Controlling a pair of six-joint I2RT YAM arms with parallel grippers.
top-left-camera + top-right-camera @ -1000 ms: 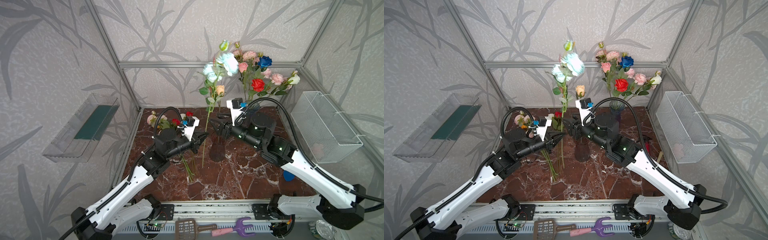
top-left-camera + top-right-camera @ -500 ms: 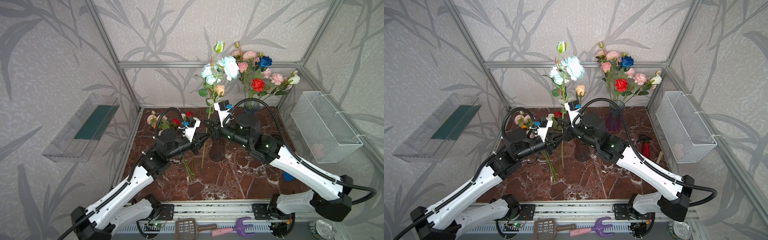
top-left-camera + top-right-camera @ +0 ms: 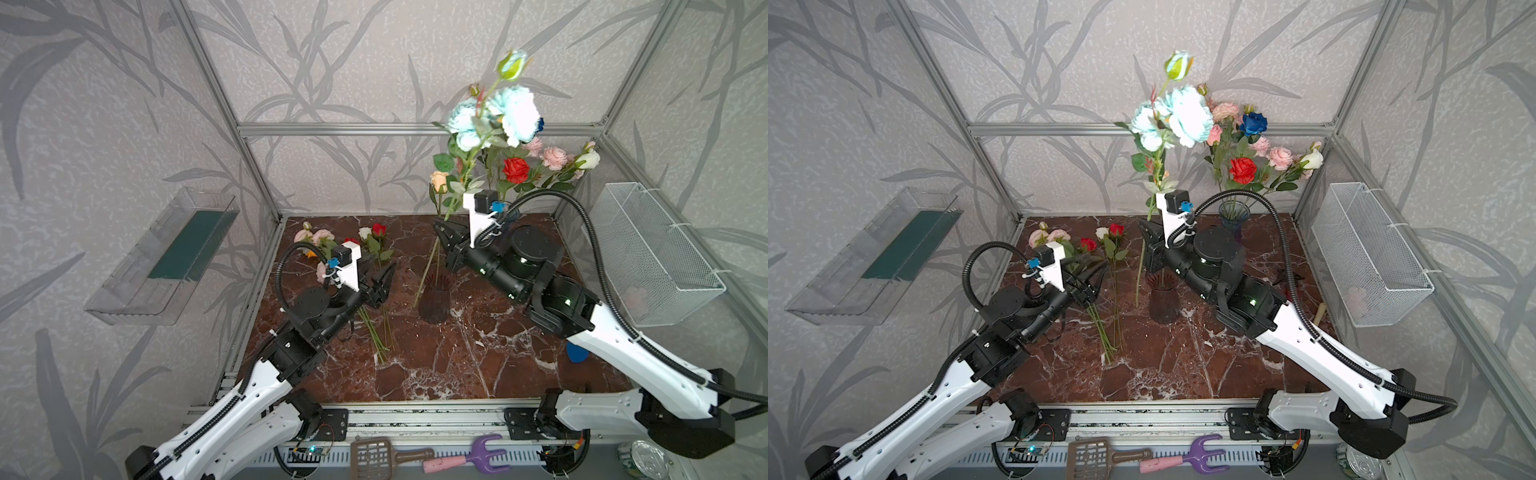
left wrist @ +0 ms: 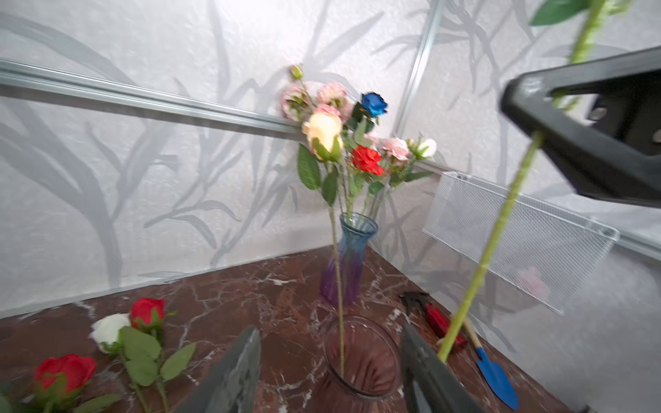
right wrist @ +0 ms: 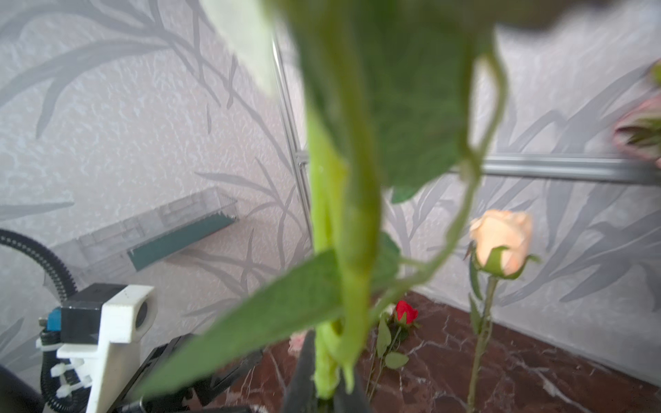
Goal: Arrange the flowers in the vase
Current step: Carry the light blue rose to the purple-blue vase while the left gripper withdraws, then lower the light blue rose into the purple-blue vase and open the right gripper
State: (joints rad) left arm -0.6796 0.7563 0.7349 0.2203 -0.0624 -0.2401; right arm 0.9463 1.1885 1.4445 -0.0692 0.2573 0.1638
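Centrally, the right fingers (image 4: 586, 150) are clamped on the stem of a pale-blue peony (image 3: 515, 114), holding it nearly upright. Its lower end hangs just beside the dark vase (image 3: 434, 301), outside the rim. The left fingers (image 4: 232, 375) stand apart, holding nothing, near the loose roses (image 3: 374, 235) lying on the table (image 3: 436, 374). A peach rose (image 4: 323, 132) stands in the dark vase. Behind, a blue glass vase (image 4: 352, 250) carries a mixed bouquet (image 3: 1241, 166).
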